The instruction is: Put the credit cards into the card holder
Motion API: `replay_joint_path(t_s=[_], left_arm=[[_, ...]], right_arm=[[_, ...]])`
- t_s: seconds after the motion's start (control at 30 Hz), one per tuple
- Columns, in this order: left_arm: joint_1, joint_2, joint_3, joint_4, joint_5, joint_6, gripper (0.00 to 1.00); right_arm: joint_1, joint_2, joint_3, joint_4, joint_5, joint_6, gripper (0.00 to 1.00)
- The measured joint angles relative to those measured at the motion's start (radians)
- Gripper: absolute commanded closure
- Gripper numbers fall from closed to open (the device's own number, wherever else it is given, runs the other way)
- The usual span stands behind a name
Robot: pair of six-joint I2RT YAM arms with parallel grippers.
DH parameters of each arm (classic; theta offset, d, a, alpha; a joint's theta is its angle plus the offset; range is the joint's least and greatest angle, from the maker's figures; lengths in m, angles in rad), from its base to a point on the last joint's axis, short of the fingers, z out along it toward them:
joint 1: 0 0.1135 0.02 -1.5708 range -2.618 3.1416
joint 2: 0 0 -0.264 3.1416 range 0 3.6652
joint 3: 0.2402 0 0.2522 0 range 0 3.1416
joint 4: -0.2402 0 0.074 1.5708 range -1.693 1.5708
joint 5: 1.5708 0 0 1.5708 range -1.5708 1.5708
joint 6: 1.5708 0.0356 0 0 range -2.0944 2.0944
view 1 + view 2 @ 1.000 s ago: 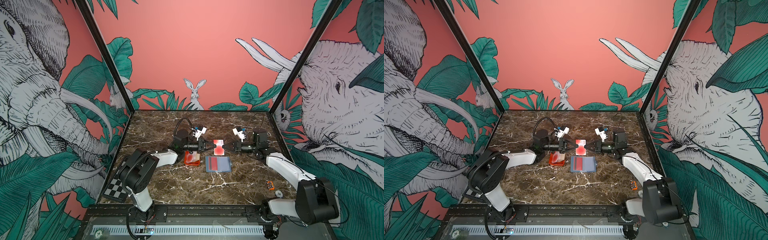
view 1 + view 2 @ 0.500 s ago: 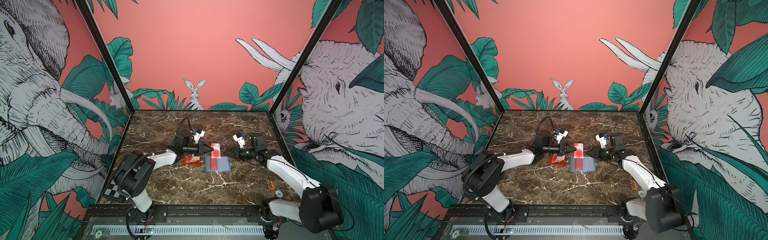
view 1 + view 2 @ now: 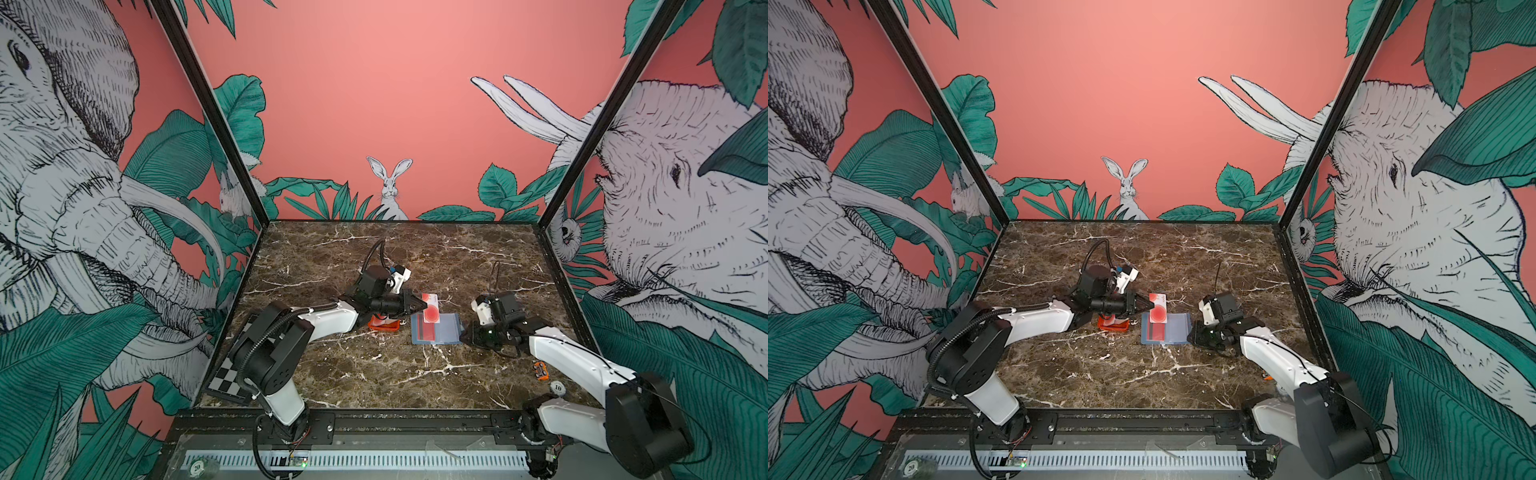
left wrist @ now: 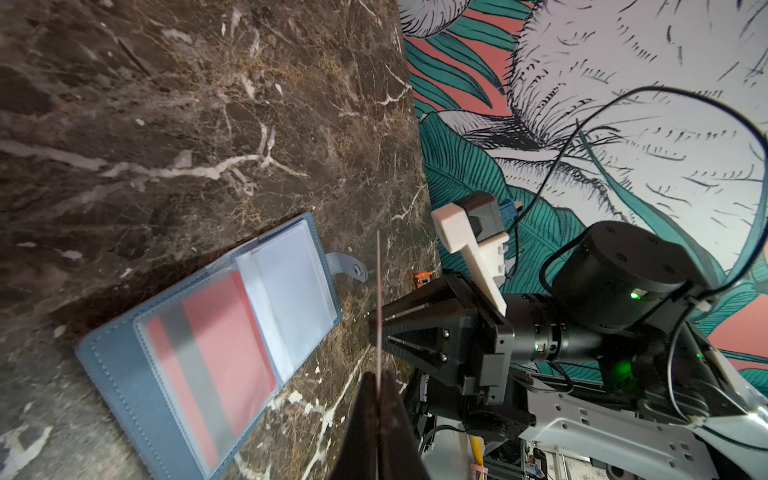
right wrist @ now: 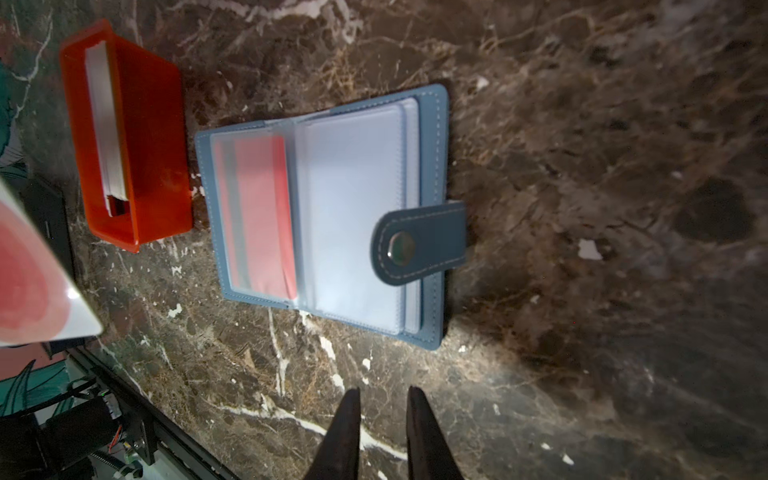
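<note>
1. Marble-look surface (image 3: 374, 374), dark brown with white veins, carries the card holder (image 3: 446, 330) at its middle. The holder is slate-blue and leather-look with stitched edges, and it lies open with clear plastic sleeves facing up.
2. We see its rounded snap tab (image 5: 419, 243), with a metal stud, at the holder's right edge, on the side toward the right tool (image 5: 382, 399).
3. A red sleeved card (image 5: 257, 212) with a grey stripe sits in the left half, dulled by the plastic.
4. The left tool (image 3: 424, 306) is pressed together on a thin, glossy credit card (image 3: 432, 309), white with a red-pink circle, above the holder's far left corner. In the left wrist view we make it out only as an edge-on line (image 4: 379, 299).
5. The right tool sits low, just right of the holder. Its dark tapered fingers (image 5: 345, 432) are slightly spread, with nothing between them.
6. An orange tray (image 5: 158, 145) of translucent plastic stands just left of the holder and holds white stacked cards (image 5: 106, 124) on edge. In both top views the left tool hides part of it.
7. A checkerboard panel (image 3: 226, 376) at the near left is partly covered by the left arm.
</note>
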State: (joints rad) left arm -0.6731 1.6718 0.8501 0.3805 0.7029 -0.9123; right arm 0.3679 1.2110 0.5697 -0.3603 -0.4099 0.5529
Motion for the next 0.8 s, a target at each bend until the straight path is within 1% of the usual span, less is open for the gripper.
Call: replay_joint_path(t_s=[0.17, 0.37, 0.5, 0.8], left_arm=[[-0.001, 0.014, 0.000, -0.028, -0.035, -0.003, 1.00], [-0.001, 0.048, 0.000, -0.034, -0.048, -0.027, 1.00], [-0.001, 0.062, 0.000, -0.045, -0.050, -0.038, 1.00], [-0.011, 0.098, 0.026, -0.100, -0.050, -0.056, 1.00]], right_arm=[[0.017, 0.060, 0.006, 0.021, 0.043, 0.002, 0.85], [0.032, 0.127, 0.034, 0.040, 0.085, 0.001, 0.88], [0.039, 0.151, 0.047, 0.047, 0.109, -0.001, 0.90], [0.059, 0.177, 0.053, 0.048, 0.153, -0.005, 0.92]])
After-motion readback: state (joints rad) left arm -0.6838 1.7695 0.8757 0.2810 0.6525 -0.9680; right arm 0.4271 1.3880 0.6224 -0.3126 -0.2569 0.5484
